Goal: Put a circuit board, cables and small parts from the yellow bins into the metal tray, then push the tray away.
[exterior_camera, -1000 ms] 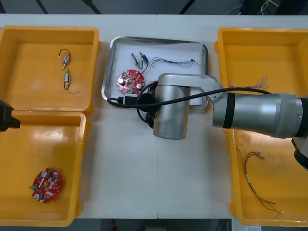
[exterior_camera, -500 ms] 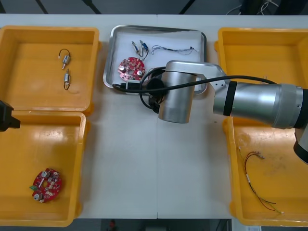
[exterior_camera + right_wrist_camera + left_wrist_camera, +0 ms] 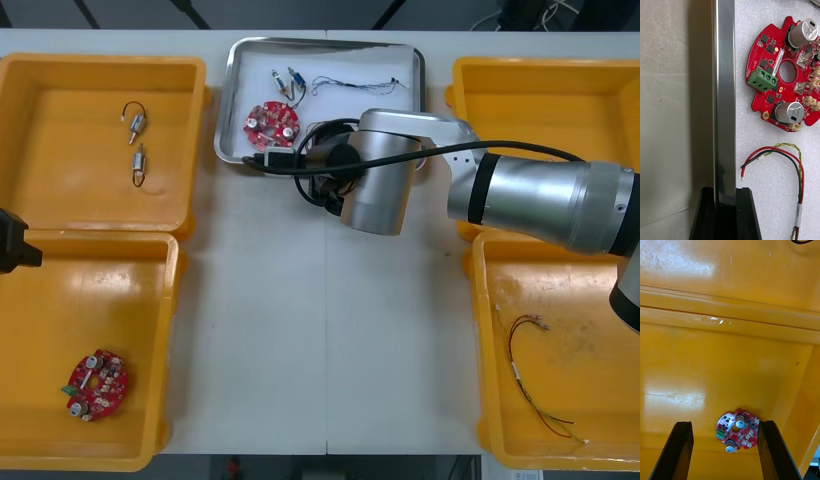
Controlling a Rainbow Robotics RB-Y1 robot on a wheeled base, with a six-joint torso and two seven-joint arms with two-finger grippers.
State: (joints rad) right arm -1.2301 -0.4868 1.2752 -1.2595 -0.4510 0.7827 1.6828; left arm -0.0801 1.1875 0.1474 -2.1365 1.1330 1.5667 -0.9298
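Steadiness counts: right gripper [image 3: 724,193], pinched on the shiny metal tray's rim [image 3: 724,93], should drive straight, sparing the round red circuit board [image 3: 784,75] beside it; left gripper [image 3: 724,423] hangs open.

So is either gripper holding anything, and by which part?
The right gripper grips the metal tray by its near rim, one finger each side. The left gripper, open over a yellow bin, holds nothing.
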